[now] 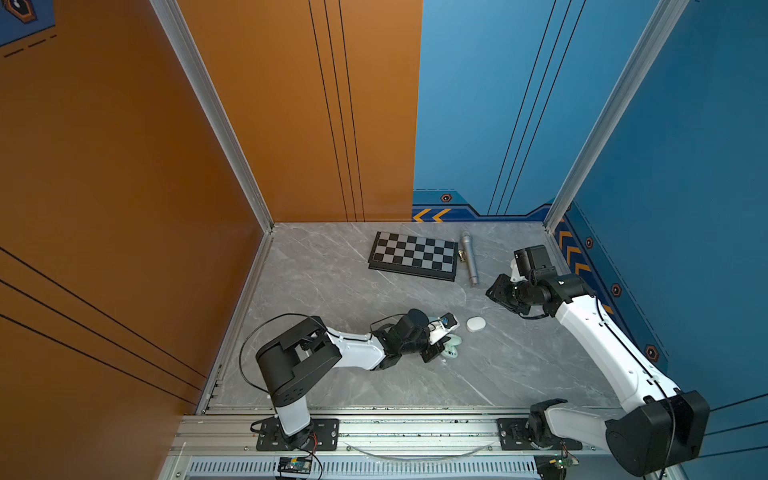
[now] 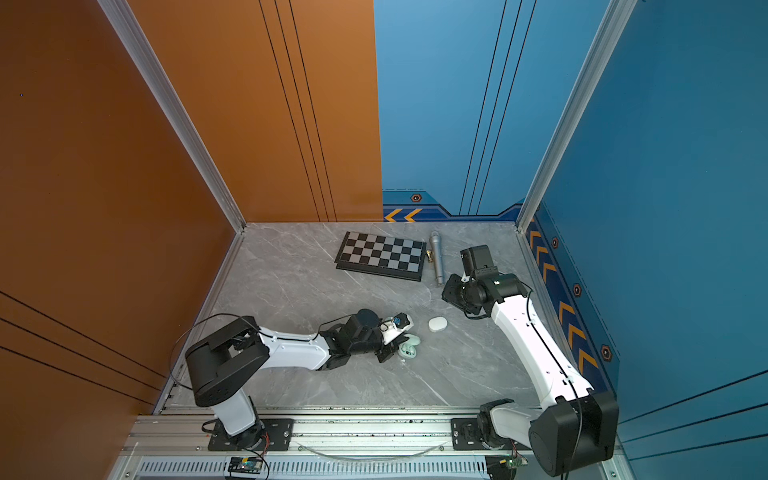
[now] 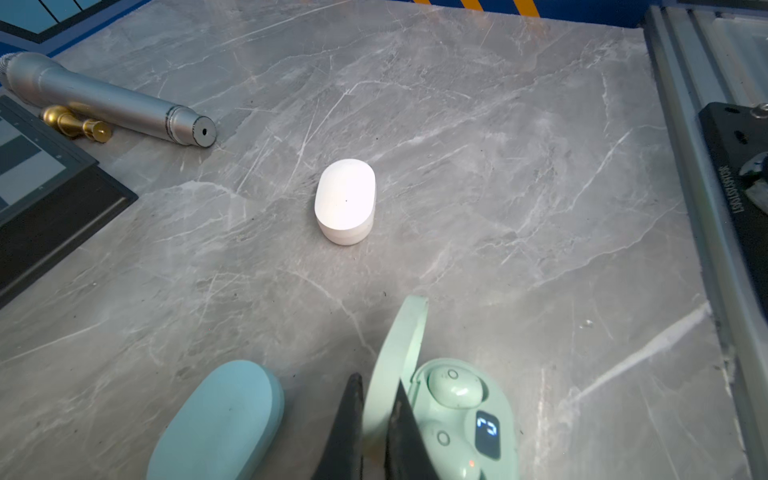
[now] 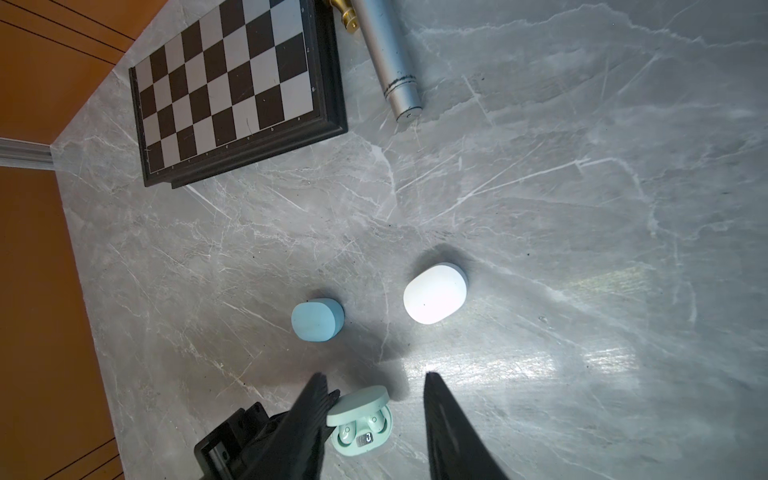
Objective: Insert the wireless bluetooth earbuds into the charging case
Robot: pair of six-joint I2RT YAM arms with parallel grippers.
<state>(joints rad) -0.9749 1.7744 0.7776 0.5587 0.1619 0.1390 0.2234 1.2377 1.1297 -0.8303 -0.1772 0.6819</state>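
The left gripper (image 3: 378,380) was clamped almost flat on the thin upright lid (image 3: 405,332) of the mint case (image 3: 457,413), with one dark finger on each face. On one side of the fingers, near but clear of them, lay the blue case (image 3: 220,419), a closed matte pebble. On the other side, right against the fingers, the mint case's base sat open on the marbled grey table (image 3: 498,166). The mint earbuds (image 3: 455,386), two smooth glossy beans, were both seated in their wells beside a small lit display. The case's long axis ran roughly along the line of the fingers, so the lid would have to fold sideways from the hand onto the base. That hinge swing looked like the step in hand, and the left arm was plainly the one placed for it. Ahead of the fingertips, apart, sat the white case (image 3: 345,199), closed, rounded and bright. Whether it or the blue one held any buds could not be seen. Farther on, the right gripper (image 4: 374,375) hung high, well apart from all three cases, its jaws partly spread and holding nothing.
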